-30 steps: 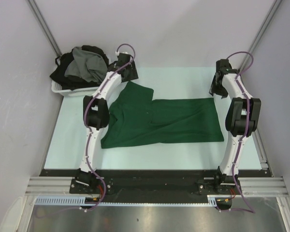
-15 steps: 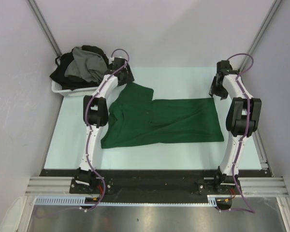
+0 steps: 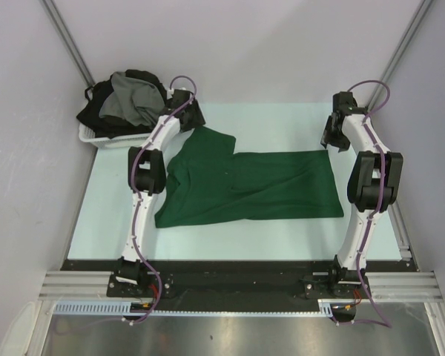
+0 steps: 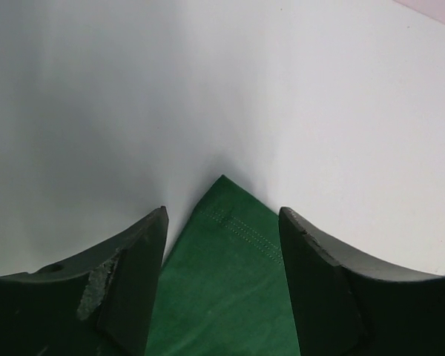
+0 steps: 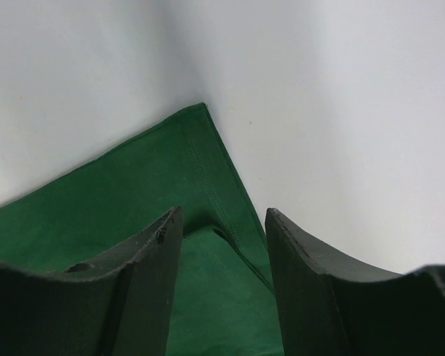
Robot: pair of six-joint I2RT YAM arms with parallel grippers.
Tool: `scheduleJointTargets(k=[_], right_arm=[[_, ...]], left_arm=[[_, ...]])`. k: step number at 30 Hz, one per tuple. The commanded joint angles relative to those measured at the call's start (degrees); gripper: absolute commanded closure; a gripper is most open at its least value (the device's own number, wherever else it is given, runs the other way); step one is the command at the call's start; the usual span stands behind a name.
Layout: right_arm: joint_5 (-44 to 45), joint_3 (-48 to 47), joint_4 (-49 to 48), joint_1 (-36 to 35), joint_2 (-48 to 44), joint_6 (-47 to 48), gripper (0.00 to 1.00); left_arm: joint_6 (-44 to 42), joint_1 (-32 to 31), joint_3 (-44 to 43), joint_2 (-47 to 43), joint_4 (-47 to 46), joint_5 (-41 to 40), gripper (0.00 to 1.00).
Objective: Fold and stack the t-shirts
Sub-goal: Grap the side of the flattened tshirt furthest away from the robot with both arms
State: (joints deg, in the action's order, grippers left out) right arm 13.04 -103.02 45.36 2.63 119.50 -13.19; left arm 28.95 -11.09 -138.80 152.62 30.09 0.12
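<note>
The green shirt [image 3: 252, 189] is lying flat on the worktop [image 3: 282, 119] just right of the basket [image 3: 89, 135], its long axis running sideways away from the basket. The grey and black shirts [image 3: 130, 100] are sitting heaped in that basket. The left end effector [image 4: 222, 213] is hovering open at the shirt's far corner nearest the basket, its jaws straddling the stitched tip. The right end effector [image 5: 223, 213] is likewise hovering open (nothing between its jaws but cloth below) over the far corner farthest from the basket. Each corner is lying right under its own arm. The coming move is therefore probably a paired pinch and a pull toward the bases, with the shirt's length lying across that pull.
</note>
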Motion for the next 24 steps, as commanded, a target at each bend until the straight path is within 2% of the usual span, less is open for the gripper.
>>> scheduleJointTargets(k=[1,5,12,17,19,22,23,24], right_arm=[[0.5,0.1,-1.1,-0.2,-3.6,0.8,0.47],[0.2,0.1,-1.2,-0.2,-3.7,0.7,0.47],[-0.7,0.2,-1.2,-0.3,-3.9,0.4,0.48],[-1.2,0.5,-1.5,-0.3,-4.3,0.4,0.48],[-1.2,0.9,-1.7,-0.3,-4.6,0.4,0.48],[-1.4,1.9,-2.1,-0.1,-5.2,0.3,0.48],[-1.9,2.5,-2.3,0.0,-5.3,0.3,0.49],[-2.0,2.6,-2.4,0.1,-5.5,0.4,0.49]], left_arm=[[1.5,0.4,-1.8,1.8,1.7,1.7,0.34],[1.5,0.3,-1.7,2.0,2.8,2.4,0.40],[1.4,-0.2,-0.8,1.2,5.8,2.3,0.56],[0.5,-0.9,0.5,1.0,6.8,1.8,0.59],[0.3,-1.0,0.4,1.2,7.4,1.4,0.66],[0.2,-1.1,0.5,1.2,7.6,1.2,0.82],[0.1,-1.1,0.5,1.2,7.7,1.2,0.90],[0.2,-1.1,0.5,1.1,7.8,1.2,0.94]])
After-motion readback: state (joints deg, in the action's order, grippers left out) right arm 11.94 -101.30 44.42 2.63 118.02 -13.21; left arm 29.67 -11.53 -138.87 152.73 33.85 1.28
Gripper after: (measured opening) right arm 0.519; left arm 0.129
